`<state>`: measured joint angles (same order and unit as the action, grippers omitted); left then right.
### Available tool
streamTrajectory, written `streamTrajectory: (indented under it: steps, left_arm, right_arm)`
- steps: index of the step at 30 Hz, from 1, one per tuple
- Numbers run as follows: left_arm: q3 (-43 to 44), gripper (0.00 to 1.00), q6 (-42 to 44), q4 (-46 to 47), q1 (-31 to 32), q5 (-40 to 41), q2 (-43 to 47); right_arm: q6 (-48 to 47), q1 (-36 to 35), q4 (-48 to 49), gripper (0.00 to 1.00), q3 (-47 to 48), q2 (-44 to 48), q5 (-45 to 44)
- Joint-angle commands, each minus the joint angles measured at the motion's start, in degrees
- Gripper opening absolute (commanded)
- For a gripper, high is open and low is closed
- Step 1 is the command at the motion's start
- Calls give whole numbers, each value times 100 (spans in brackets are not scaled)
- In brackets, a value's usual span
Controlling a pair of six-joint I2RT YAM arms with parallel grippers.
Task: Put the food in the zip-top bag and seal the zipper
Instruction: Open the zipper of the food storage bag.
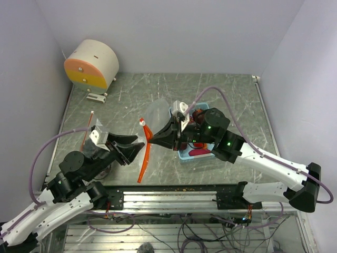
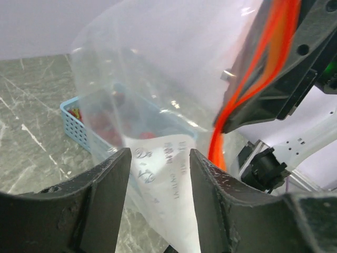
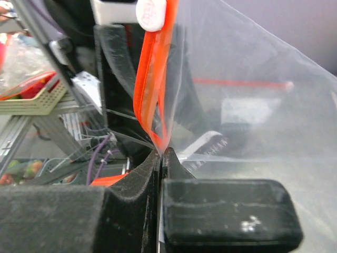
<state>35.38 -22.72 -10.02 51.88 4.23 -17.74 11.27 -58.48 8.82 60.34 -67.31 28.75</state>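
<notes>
The right gripper [image 3: 162, 154] clamps the zip-top bag [image 2: 158, 74] by its orange-red zipper [image 3: 150, 79] while the left gripper [image 2: 158, 158] gapes open just beside it.

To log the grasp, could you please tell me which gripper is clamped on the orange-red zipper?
The right gripper: its jaws are pinched shut on the zipper, whereas the left gripper is open, facing the bag.

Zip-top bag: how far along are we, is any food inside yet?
Done: the right pincer is shut on the zipper, holding the zip-top bag up. In hand: the left pincer is open beside the bag's zipper, gripping nothing. Left: the food lies in the blue tray. None shows inside the bag, so both loading and sealing are not yet done.
</notes>
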Motion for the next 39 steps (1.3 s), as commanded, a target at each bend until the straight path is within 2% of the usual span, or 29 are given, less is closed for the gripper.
streamTrajectory:
  steps: [1,4,7,10,11,12,13,14,15,16,19,23,26,28,29,31,32,34,36,39]
  left_arm:
    - [-152,62,-85,320,2,-328,143]
    - [-246,67,-144,589,1,-561,77]
    - [-314,77,-216,851,6,-840,-93]
    - [-341,76,-209,1045,1,-1028,-285]
    - [-351,73,-215,1178,0,-1095,-333]
    - [-373,62,-198,1286,1,-1183,-380]
    - [-400,44,-177,1403,5,-1287,-425]
    - [-403,17,-162,1495,4,-1363,-470]
    - [-395,8,-167,1517,2,-1389,-496]
    - [-385,7,-159,1505,3,-1408,-519]
    - [-259,7,-57,1081,4,-1244,-502]
    - [67,7,18,-127,-1,-25,-260]
    - [302,7,23,-704,0,446,-29]
    - [389,7,57,-810,5,379,161]
    - [417,12,79,-808,-1,322,270]
    - [416,34,84,-707,2,239,523]
    - [378,41,95,-570,4,152,677]
    - [223,51,89,-201,4,-113,957]
    - [41,53,27,176,6,-324,1139]
    - [-105,47,-55,492,2,-380,1129]
  right_arm:
    - [-11,58,619,0,-62,187,1138]
    - [50,65,699,0,-25,85,1319]
    - [68,64,742,0,-9,6,1416]
    - [90,67,825,0,-45,-7,1506]
    - [92,66,831,0,-48,-13,1524]
    - [99,65,840,0,-48,-15,1529]
    - [103,61,830,0,-48,-20,1527]
    - [77,57,773,0,-29,-27,1492]
    - [43,58,699,0,-11,-23,1408]
    - [8,69,610,0,-1,-13,1282]
    - [-157,77,207,0,38,59,662]
    - [-410,123,-330,0,69,106,-238]
    - [-580,122,-580,0,72,73,-336]
    - [-647,118,-548,0,14,108,-141]
    - [-670,120,-514,0,-21,138,-15]
    - [-723,121,-467,0,-59,185,254]
    - [-749,120,-442,0,-65,207,388]
    - [-741,124,-367,0,-91,247,679]
    - [-718,133,-289,0,-100,262,934]
    - [-705,119,-273,0,-76,229,1030]
